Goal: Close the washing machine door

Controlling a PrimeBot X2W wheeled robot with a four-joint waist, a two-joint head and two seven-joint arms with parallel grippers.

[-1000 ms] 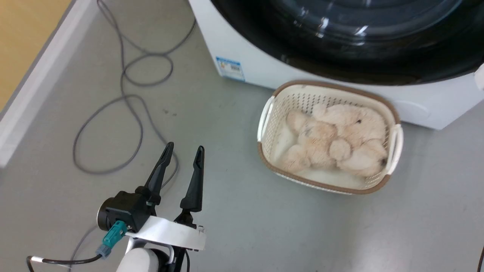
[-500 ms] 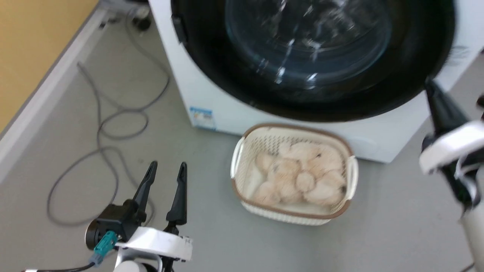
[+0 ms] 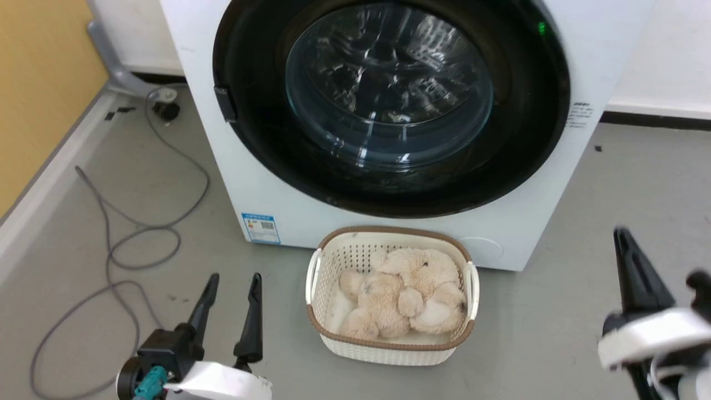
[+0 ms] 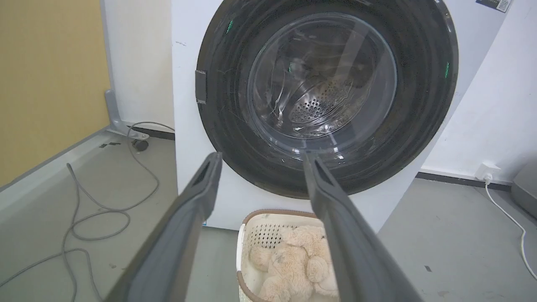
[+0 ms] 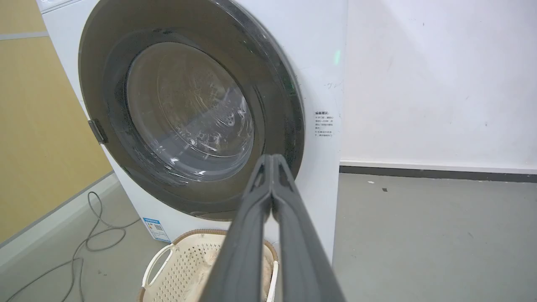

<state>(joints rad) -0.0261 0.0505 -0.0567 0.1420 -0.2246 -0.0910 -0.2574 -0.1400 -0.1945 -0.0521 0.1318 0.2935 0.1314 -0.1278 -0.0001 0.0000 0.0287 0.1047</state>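
Closed washing machine door point(image 3: 389, 105) flush on washing machine point(image 3: 250, 189), left tool point(image 3: 235, 276) released, right tool point(image 5: 272, 158) clenched empty

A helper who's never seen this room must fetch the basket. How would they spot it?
Find the big white washing machine with its round black door. On the grey floor just before it, under the door, sits the basket: cream perforated plastic with a brown rim, holding a beige plush toy.

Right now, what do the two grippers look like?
Left gripper: two long, tapering black fingers on a black housing, a white wrist shell and a teal plug at its base. Right gripper: the same dark tapering fingers and white shell, blurred in the head view.
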